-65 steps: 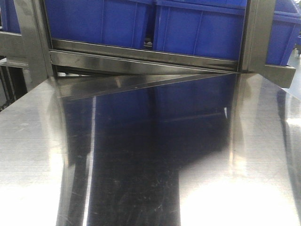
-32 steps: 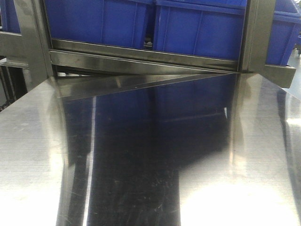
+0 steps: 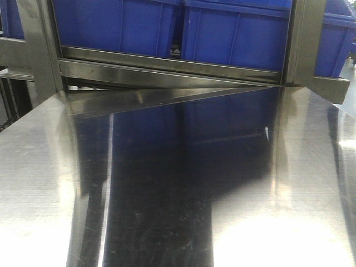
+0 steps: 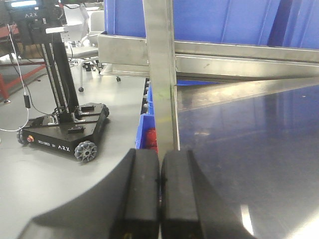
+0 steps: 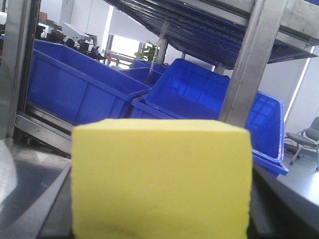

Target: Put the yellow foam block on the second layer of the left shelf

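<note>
On our left gripper (image 4: 160, 167) the jaws meet, holding nothing; on our right gripper (image 5: 160, 216) they clamp the yellow foam block (image 5: 160, 169).

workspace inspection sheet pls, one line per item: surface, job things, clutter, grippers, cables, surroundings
surface: bare reflective steel tabletop with blue reflections
job's things: yellow foam block fills the right wrist view, facing the shelving, not yet placed
clutter: nothing seen
grippers: left gripper shut, empty; right gripper shut on the block, dark fingers flanking it
cables: thin cable hanging at far left of the left wrist view
surroundings: blue bins on steel shelf; black wheeled base on the floor
</note>
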Controlling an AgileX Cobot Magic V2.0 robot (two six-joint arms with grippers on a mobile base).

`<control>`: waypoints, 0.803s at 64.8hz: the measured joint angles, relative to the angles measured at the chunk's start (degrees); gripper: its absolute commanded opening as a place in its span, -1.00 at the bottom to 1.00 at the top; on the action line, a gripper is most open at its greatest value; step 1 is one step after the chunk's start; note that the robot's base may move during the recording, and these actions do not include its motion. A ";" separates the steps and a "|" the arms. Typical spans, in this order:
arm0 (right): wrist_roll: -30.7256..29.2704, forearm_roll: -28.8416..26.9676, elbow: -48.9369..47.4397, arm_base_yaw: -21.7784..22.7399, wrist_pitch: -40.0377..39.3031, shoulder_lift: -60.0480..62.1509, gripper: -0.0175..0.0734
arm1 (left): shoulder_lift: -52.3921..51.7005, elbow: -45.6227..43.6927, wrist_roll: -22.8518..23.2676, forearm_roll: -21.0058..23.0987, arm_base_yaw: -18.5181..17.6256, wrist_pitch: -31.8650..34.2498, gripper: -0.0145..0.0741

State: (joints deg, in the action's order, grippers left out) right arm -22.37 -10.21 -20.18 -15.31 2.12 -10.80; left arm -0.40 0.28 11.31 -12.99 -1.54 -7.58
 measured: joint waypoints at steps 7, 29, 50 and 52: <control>0.00 0.00 0.00 0.00 0.00 0.00 -0.01 | 0.00 0.00 0.00 0.00 0.00 0.00 -0.36; 0.00 0.00 0.00 0.00 0.00 0.00 -0.01 | 0.00 0.00 0.00 0.00 0.00 0.00 -0.36; 0.00 0.00 0.00 0.00 -0.24 0.04 -0.01 | 0.00 0.00 0.00 0.00 0.00 0.00 -0.36; 0.00 0.00 0.00 0.00 -0.27 0.04 -0.01 | 0.00 0.00 0.00 0.00 0.00 0.00 -0.36</control>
State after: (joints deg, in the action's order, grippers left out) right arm -22.37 -10.21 -20.18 -15.31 1.86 -10.76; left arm -0.40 0.28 11.31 -12.99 -1.54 -7.58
